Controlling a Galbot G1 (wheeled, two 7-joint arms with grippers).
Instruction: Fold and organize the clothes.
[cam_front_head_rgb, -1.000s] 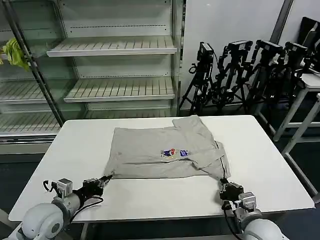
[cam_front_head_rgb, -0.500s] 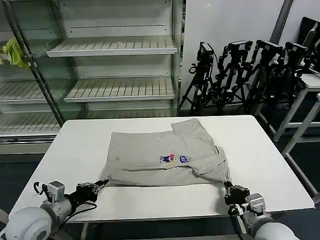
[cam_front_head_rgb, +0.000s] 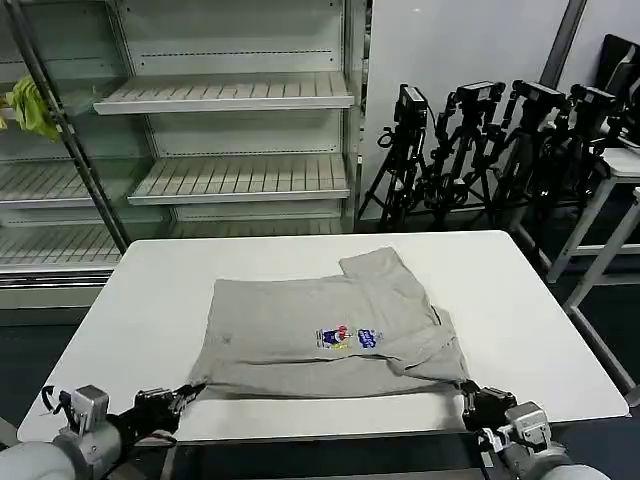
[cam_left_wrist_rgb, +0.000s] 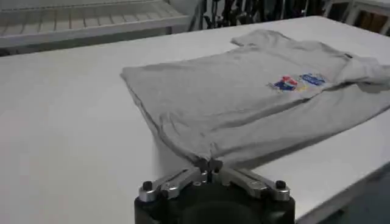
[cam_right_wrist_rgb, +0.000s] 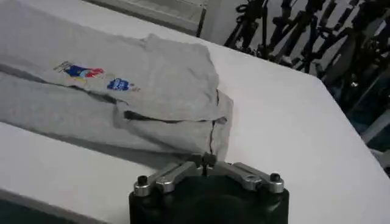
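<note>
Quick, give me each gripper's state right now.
Left gripper: shut on the grey shirt at its near left corner.
Right gripper: shut on the grey shirt at its near right corner.

Grey shirt (cam_front_head_rgb: 330, 330), folded flat, print up, near table's front edge

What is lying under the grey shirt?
The grey shirt lies on the white table, pinched at its near corners by the left gripper and right gripper. Whatever the fabric covers is hidden.
</note>
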